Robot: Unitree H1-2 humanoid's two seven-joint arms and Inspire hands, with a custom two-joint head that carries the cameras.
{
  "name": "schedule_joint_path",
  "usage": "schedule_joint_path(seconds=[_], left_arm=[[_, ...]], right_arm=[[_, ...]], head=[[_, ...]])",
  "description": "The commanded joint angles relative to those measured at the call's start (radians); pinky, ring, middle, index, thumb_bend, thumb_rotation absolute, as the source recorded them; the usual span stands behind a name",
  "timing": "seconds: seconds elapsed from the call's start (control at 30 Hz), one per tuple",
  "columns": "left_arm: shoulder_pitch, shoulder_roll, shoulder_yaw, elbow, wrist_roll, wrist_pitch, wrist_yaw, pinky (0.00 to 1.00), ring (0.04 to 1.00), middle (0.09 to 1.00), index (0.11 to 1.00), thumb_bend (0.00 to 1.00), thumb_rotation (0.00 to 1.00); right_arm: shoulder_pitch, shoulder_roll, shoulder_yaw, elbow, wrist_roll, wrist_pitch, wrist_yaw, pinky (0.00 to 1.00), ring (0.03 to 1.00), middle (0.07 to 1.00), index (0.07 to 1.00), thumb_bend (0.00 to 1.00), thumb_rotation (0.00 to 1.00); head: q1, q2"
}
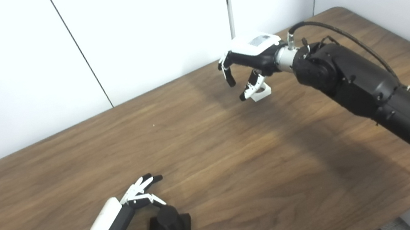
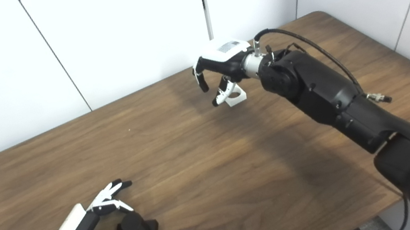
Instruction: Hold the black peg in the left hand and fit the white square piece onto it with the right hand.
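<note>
Black peg (image 1: 170,222) stands on table (image 1: 213,160) at 7 o'clock, left hand (image 1: 123,226) spread around it. Right hand (image 1: 252,58), fingers apart, touches white square piece (image 1: 261,91) at 1 o'clock.

Black peg (image 1: 169,223), a stubby round post on a dark square base, standing upright near my tabletop's front left edge, white square piece (image 1: 261,93), small blocky frame with a round hole through it, far off toward the back edge
</note>
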Motion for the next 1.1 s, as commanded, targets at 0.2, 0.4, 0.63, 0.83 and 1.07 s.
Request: schedule_joint_path(seconds=[0.2, 0.4, 0.63, 0.83, 1.07], left_arm=[[0.009, 0.017, -0.014, 0.020, 0.059, 0.031, -0.020, 1.00, 0.998, 0.939, 0.493, 0.52, 0.06], [0.008, 0.020, -0.014, 0.018, 0.053, 0.036, -0.026, 1.00, 1.000, 0.945, 0.493, 0.52, 0.06], [0.011, 0.015, -0.017, 0.029, 0.052, 0.024, -0.018, 1.00, 0.996, 0.940, 0.492, 0.52, 0.06], [0.012, 0.019, -0.018, 0.028, 0.055, 0.024, -0.015, 0.99, 0.995, 0.938, 0.493, 0.52, 0.06], [0.014, 0.021, -0.021, 0.025, 0.057, 0.027, -0.018, 0.98, 0.997, 0.940, 0.493, 0.52, 0.06]], right_arm=[[-0.042, -0.015, -0.031, -0.024, 0.002, -0.021, -0.002, 0.78, 0.834, 0.794, 0.484, 0.52, 0.14], [-0.073, -0.028, -0.012, -0.009, -0.024, 0.053, 0.105, 0.85, 0.899, 0.890, 0.754, 0.77, 0.25], [-0.099, -0.033, -0.011, 0.041, -0.067, 0.107, 0.172, 0.83, 0.925, 0.939, 0.881, 0.91, 0.29], [-0.108, -0.038, -0.015, 0.099, -0.078, 0.113, 0.172, 0.80, 0.926, 0.940, 0.866, 0.93, 0.29], [-0.106, -0.045, -0.011, 0.132, -0.097, 0.135, 0.184, 0.86, 0.939, 0.950, 0.875, 0.91, 0.30]], head=[[0.002, 0.003], [0.003, 0.000], [0.002, -0.002], [0.005, -0.001], [0.003, -0.001]])
